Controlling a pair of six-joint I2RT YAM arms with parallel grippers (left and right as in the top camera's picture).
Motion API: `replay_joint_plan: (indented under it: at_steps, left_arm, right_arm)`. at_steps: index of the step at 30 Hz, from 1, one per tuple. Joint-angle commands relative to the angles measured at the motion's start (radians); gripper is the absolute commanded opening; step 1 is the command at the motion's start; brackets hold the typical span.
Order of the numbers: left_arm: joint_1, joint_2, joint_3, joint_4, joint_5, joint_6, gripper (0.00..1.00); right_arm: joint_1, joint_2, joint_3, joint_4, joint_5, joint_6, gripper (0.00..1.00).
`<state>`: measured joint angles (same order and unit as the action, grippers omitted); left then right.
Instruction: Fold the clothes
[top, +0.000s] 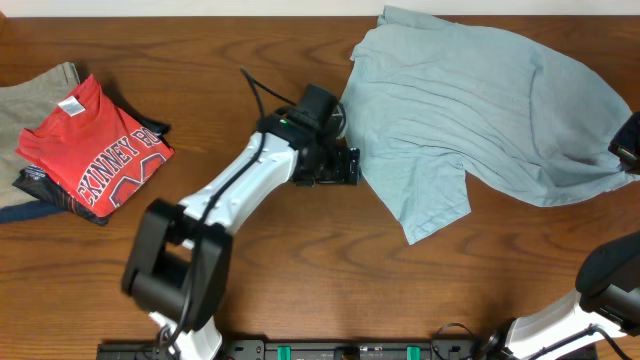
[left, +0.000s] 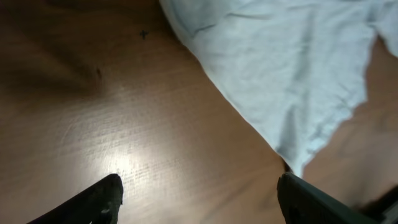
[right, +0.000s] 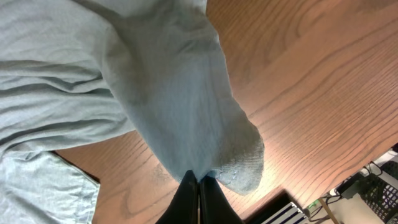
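Observation:
A light blue-grey T-shirt (top: 470, 95) lies crumpled over the right half of the table. My right gripper (right: 198, 182) is shut on the shirt's bottom hem and holds it above the wood; in the overhead view it is at the far right edge (top: 628, 145). My left gripper (top: 345, 165) is open and empty, low over bare wood just left of the shirt's sleeve (left: 292, 81). Its two fingers (left: 196, 199) are wide apart.
A pile of folded clothes with a red printed T-shirt (top: 95, 145) on top sits at the far left, over an olive garment (top: 30, 95). A cable (top: 262, 95) trails from the left arm. The table's right edge and equipment beyond it (right: 373, 186) show in the right wrist view.

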<state>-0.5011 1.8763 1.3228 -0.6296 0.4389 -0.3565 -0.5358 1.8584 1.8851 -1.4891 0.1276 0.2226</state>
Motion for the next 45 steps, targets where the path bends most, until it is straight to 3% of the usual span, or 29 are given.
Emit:
replay_joint_plan:
  at_steps: [1,14,17,21,25,26,30,34,40,45]
  left_arm:
    - [-0.017,0.062,-0.005,0.050,0.028,-0.050,0.81]
    - [-0.159,0.245,-0.005,0.382,0.055,-0.211,0.80]
    - [-0.179,0.255,-0.005,0.441,0.042,-0.211,0.68]
    - [-0.175,0.255,-0.005,0.521,0.036,-0.211,0.45]
    - [-0.169,0.256,-0.005,0.558,0.035,-0.211,0.11]
    - [-0.169,0.255,-0.005,0.557,0.035,-0.211,0.06]
    - [-0.154,0.253,-0.005,0.528,0.032,-0.210,0.06]
    - [-0.095,0.224,-0.005,0.397,0.032,-0.203,0.06]
    - [0.084,0.124,-0.005,0.111,0.006,-0.074,0.06]
    - [0.244,0.026,-0.005,-0.033,0.000,0.027,0.06]
  right_arm:
    - [-0.013,0.000,-0.002,0.004,0.003,0.001,0.01]
    - [-0.013,0.000,-0.002,0.004,-0.005,0.001,0.01]
    - [-0.013,0.000,-0.002,0.004,-0.005,0.001,0.01]
    - [-0.013,0.000,-0.002,0.005,-0.005,0.001,0.01]
    - [-0.013,0.000,-0.002,0.006,-0.005,0.001,0.01]
    - [-0.013,0.000,-0.002,0.006,-0.005,0.001,0.01]
    - [-0.013,0.000,-0.002,0.008,-0.005,0.001,0.01]
    - [-0.013,0.000,-0.003,0.012,-0.005,0.001,0.01]
    - [-0.013,0.000,-0.031,0.018,-0.005,0.001,0.01]
    - [-0.013,0.000,-0.089,0.019,-0.005,0.009,0.01]
